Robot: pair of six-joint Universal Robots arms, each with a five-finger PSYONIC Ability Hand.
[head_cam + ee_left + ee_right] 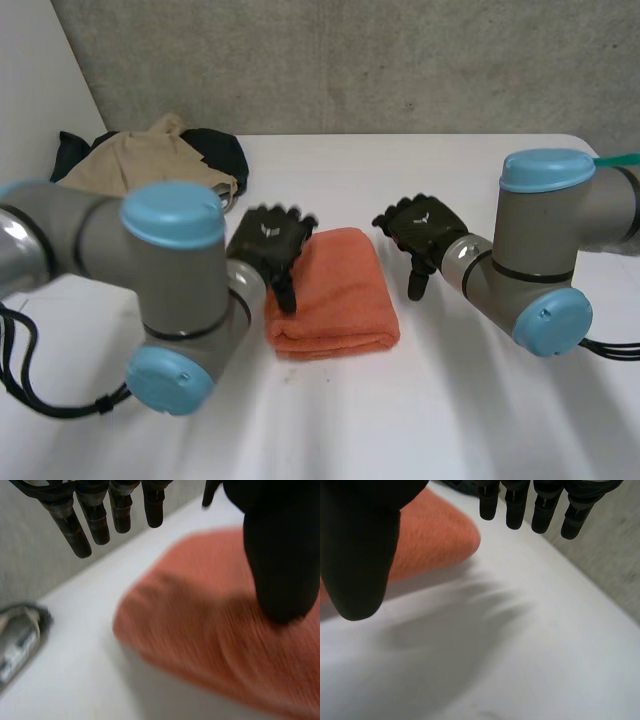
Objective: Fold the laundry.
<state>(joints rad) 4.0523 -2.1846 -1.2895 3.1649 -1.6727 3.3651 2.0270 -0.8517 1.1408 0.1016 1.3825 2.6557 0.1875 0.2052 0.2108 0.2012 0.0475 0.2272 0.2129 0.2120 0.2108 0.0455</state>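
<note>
— Is the orange towel [335,290] done?
— Looks folded, mid counter [450,400]. The left robot hand [268,240] hovers open over its left edge, the right robot hand [420,228] open and empty beside it. The clothes pile [150,160], far left, isn't folded yet.

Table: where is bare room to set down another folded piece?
Free: table between the orange towel and its near edge, and beyond the right hand. Crowded: clothes pile far left; left hand at the towel's edge.
</note>
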